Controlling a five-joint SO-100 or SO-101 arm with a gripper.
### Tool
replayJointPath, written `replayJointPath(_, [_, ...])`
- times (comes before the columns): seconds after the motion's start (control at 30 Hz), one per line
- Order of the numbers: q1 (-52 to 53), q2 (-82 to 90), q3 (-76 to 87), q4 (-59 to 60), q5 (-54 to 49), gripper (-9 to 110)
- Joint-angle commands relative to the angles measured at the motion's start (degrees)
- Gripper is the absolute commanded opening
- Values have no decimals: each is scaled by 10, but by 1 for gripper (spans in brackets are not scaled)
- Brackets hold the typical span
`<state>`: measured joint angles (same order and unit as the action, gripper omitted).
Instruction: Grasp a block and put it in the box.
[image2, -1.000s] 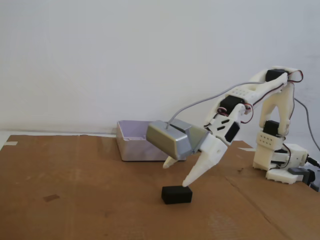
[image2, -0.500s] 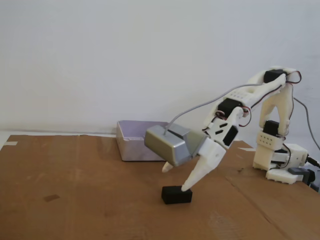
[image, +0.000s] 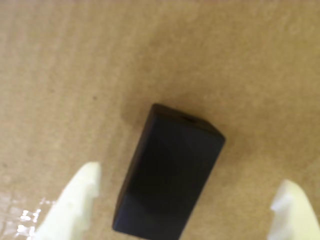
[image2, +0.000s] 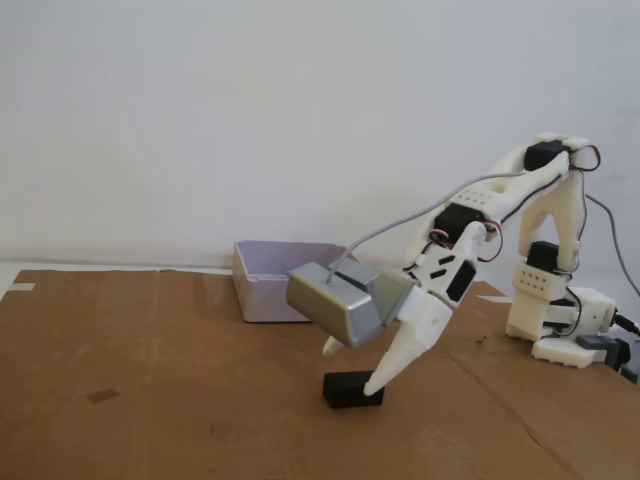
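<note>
Between wide-spread jaws of the gripper (image: 187, 210), untouched: the block (image: 169, 175), flat on cardboard (image: 75, 75). Fingertips straddling it only in wrist view; fixed view adds the box (image2: 262, 282) well behind. Lower than a second ago, tips now at block (image2: 350, 390) level.

The block (image: 170, 175) lies on my brown cardboard-covered table (image: 75, 75) — between my spread fingers (image: 75, 205), touching neither — tilted slightly.
</note>
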<state>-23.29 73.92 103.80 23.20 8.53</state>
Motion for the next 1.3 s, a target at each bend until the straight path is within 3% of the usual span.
replayJointPath(0.0, [4,20,-45,-22,2,42])
replayJointPath(1.27, [6,-40,-45,-25,2,42])
